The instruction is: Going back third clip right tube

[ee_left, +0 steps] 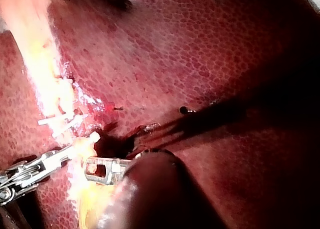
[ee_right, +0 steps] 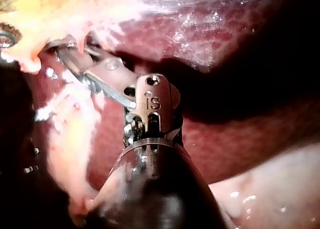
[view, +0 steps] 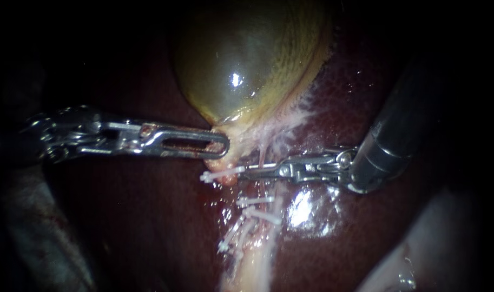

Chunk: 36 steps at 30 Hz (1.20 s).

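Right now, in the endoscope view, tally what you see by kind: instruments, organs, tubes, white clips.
Instruments: 2, the left instrument and the right instrument
Organs: 2, the gallbladder and the liver
Tube: 1 clearly shown
White clips: 4 I can tell apart; the lowest cluster may hold more
Total: 9

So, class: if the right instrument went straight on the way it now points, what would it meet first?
Most likely the white clip on the tube below the gallbladder, directly ahead of the right instrument; depth is unclear.
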### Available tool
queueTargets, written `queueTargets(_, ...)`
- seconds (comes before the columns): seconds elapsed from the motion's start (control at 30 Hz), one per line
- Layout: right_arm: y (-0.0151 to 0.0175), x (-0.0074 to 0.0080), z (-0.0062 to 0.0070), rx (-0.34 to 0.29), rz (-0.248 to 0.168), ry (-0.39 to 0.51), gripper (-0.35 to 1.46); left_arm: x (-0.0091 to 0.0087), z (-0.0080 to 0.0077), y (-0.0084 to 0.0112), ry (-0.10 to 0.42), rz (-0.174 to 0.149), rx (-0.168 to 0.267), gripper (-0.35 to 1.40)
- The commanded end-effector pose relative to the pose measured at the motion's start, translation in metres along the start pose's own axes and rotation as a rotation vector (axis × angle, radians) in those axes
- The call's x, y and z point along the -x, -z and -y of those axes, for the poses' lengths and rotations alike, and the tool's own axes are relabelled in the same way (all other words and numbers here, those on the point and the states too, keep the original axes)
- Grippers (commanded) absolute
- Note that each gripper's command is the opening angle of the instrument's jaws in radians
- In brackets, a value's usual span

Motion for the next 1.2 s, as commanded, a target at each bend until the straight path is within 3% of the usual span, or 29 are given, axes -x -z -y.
queueTargets(0.03, 0.0000, 0.0000, 0.0000, 0.000, 0.000, 0.000, -0.29, 0.0000, 0.0000, 0.0000, 0.000, 0.000, 0.000, -0.35)
queueTargets(0.43, 0.0000, 0.0000, 0.0000, 0.000, 0.000, 0.000, -0.23, 0.0000, 0.0000, 0.0000, 0.000, 0.000, 0.000, -0.35)
queueTargets(0.57, 0.0001, 0.0001, 0.0003, -0.001, 0.001, 0.000, 0.34, 0.0000, 0.0000, 0.0000, 0.000, 0.000, 0.000, -0.35)
queueTargets(0.67, 0.0003, 0.0002, 0.0006, -0.002, 0.003, 0.006, 0.50, 0.0000, 0.0000, 0.0000, 0.000, 0.000, 0.000, -0.35)
queueTargets(1.2, 0.0006, 0.0010, 0.0013, -0.029, -0.007, 0.279, 0.57, 0.0000, 0.0000, 0.0000, 0.000, 0.002, 0.002, -0.35)
